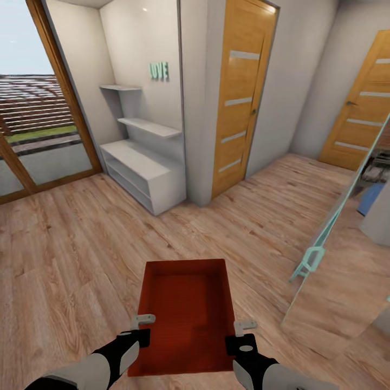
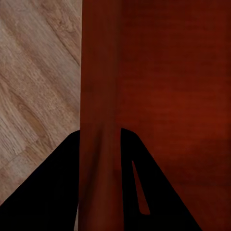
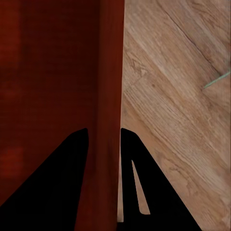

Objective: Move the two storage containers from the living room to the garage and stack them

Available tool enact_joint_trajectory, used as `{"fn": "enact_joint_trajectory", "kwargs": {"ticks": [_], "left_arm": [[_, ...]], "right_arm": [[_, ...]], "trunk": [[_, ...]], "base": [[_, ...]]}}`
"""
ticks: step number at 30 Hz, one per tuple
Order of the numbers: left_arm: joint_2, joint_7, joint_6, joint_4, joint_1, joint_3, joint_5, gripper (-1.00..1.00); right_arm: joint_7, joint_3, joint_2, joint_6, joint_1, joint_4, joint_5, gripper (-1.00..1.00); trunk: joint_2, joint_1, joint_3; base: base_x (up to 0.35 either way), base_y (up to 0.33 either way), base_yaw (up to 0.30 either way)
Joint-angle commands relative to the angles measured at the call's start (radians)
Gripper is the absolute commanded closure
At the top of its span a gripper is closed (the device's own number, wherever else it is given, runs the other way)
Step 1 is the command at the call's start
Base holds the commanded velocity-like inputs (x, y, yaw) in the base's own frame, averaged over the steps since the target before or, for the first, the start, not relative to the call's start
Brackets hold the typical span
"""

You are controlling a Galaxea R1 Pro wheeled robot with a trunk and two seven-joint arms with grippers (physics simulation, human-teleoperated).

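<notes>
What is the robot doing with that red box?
The robot is holding one orange-red storage container out in front of itself with both arms. The left gripper is clamped on the container's left wall, and the right gripper is clamped on the right wall. In each wrist view the thin wall sits between that gripper's two dark fingers. The container looks empty. The robot is in a room with a light wood-plank floor, facing a white shelf unit and a wooden door.

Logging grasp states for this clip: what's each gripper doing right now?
Left gripper: shut on the bin's left wall.
Right gripper: shut on its right wall.
</notes>
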Motion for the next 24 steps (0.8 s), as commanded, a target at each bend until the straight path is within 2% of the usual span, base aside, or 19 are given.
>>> {"fn": "enact_joint_trajectory", "kwargs": {"ticks": [1, 24], "left_arm": [[0.011, 0.014, 0.008, -0.001, 0.000, 0.071, 0.036, 1.00], [0.011, 0.014, 0.008, -0.001, 0.000, 0.071, 0.036, 1.00]], "right_arm": [[-0.014, -0.013, -0.003, -0.022, 0.000, 0.000, 0.008, 1.00], [-0.014, -0.013, -0.002, -0.022, -0.001, 0.000, 0.008, 1.00]], "trunk": [[-0.001, 0.001, -0.001], [-0.001, 0.001, -0.001]], "base": [[0.323, 0.000, 0.000], [0.323, 0.000, 0.000]]}}
